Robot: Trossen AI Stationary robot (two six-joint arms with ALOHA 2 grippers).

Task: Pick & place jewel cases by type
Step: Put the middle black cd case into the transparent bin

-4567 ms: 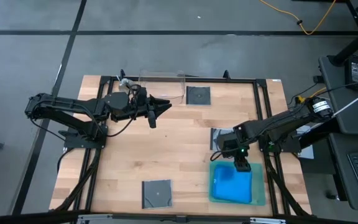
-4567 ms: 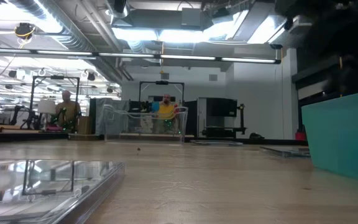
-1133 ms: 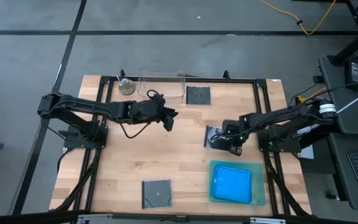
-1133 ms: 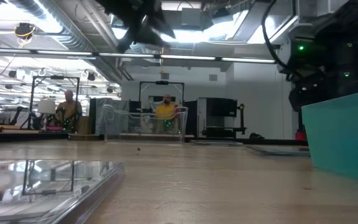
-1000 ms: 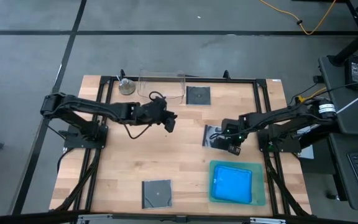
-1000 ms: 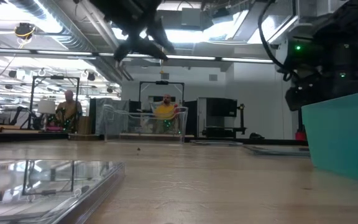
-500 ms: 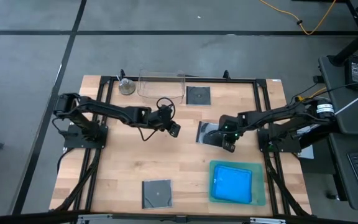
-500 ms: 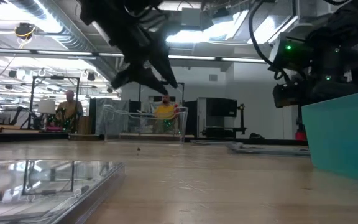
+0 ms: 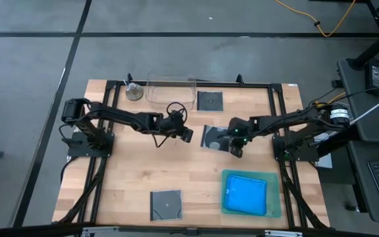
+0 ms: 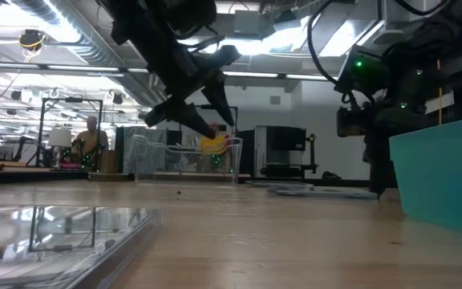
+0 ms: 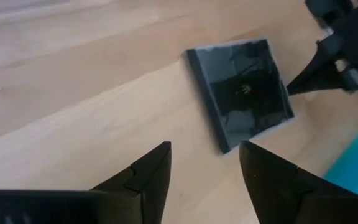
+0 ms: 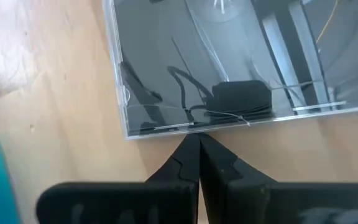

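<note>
The wooden bench point(image 9: 130, 171) fills the high view inside a black frame, with both dark arms reaching toward its middle. The green translucent tray point(image 9: 276, 205) lies at the near right corner, and a bright blue jewel case point(image 9: 246, 195) lies flat inside it. A clear plastic tub point(image 9: 170, 91) stands at the far edge, with a dark square CD case point(image 9: 209, 101) just beside it on the right. Another dark CD case point(image 9: 166, 204) lies near the front edge, left of the tray and well apart from it. A third dark CD case point(image 9: 212, 136) sits near the centre of the bench, between the two hands. The right hand point(image 9: 233, 146) is low at that case's right edge; in the right wrist view its fingers point(image 12: 185, 163) are pressed together, their joined tips touching the edge of the case point(image 12: 229, 68), pinching nothing. The left hand point(image 9: 185, 134) hangs just left of the same case, above the bench; in the left wrist view its fingers point(image 11: 148, 171) are spread apart and empty, the case point(image 11: 240, 92) lying beyond them. A small round grey object point(image 9: 134, 92) rests by the far left corner
</note>
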